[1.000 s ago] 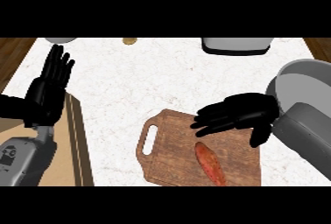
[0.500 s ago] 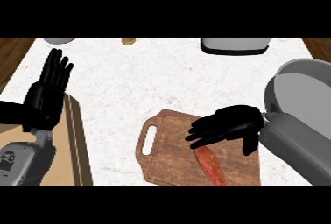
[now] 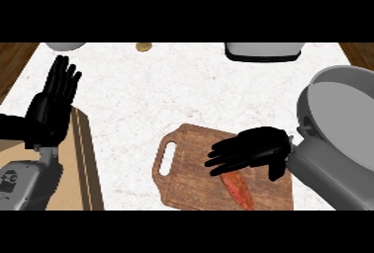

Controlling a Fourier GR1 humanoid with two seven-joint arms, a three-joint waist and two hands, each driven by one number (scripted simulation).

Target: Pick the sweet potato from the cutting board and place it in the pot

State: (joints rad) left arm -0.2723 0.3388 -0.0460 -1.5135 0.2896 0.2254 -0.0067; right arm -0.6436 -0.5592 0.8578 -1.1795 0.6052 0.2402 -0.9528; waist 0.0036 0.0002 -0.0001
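An orange-red sweet potato (image 3: 239, 189) lies on the wooden cutting board (image 3: 190, 173) at the lower middle of the head view. My right hand (image 3: 252, 149) hovers over its upper end with fingers spread and pointing left, open, hiding part of it. The grey pot (image 3: 343, 116) stands at the right edge, partly behind my right forearm. At the left edge my left hand (image 3: 51, 106) rests open, fingers up.
A white appliance with a dark base (image 3: 263, 50) stands at the back, a grey bowl (image 3: 66, 46) at the back left, and a small tan object (image 3: 144, 47) beside it. A tan board or box with a brown edge (image 3: 84, 158) lies at the lower left.
My right hand has moved down and toward me over the board, now covering the sweet potato's upper end. The left hand stays put.
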